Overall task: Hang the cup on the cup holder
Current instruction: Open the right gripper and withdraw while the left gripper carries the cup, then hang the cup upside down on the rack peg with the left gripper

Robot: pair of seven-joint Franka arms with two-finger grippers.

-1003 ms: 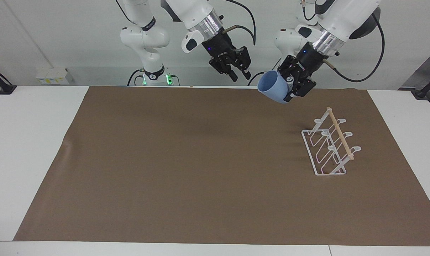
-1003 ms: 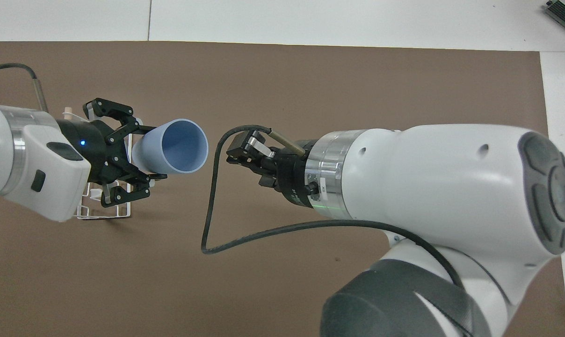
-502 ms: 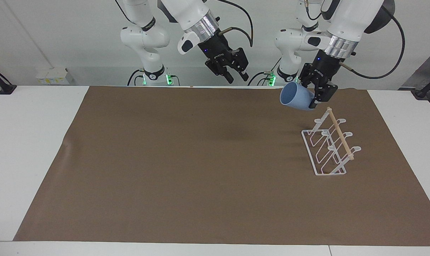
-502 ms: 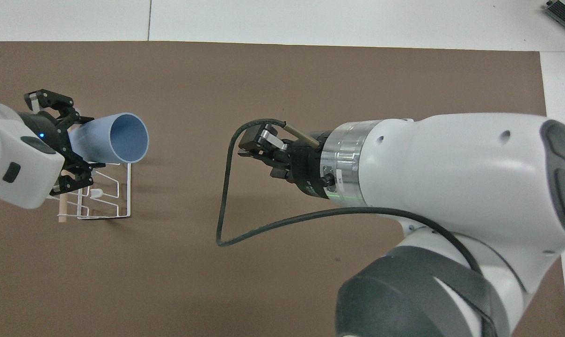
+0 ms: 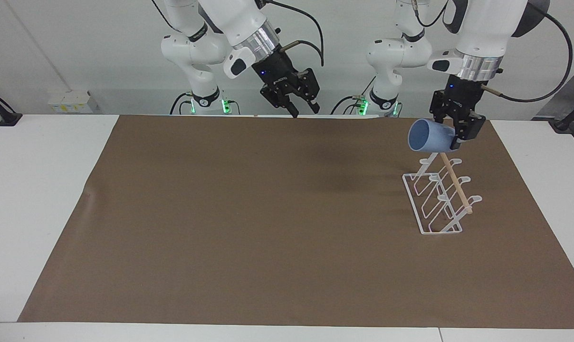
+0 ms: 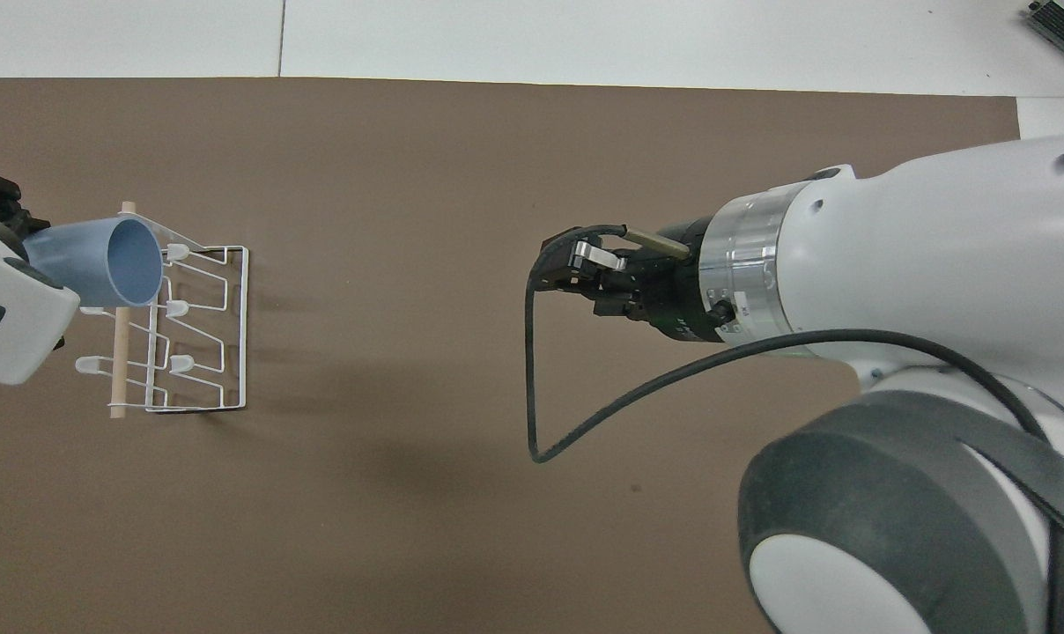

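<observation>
One left end effector clamps the cup over the cup holder.

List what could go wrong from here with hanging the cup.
1. The left gripper holds the cup on its side by the base end, mouth sideways over the rack. Without tipping, a prong may miss the mouth.
2. Lowering could knock the wooden dowel and shift the light wire rack.
3. The right gripper waits over the mat's middle and cannot steady it.

Matte plastic cup; wire cup holder, wooden dowel.
</observation>
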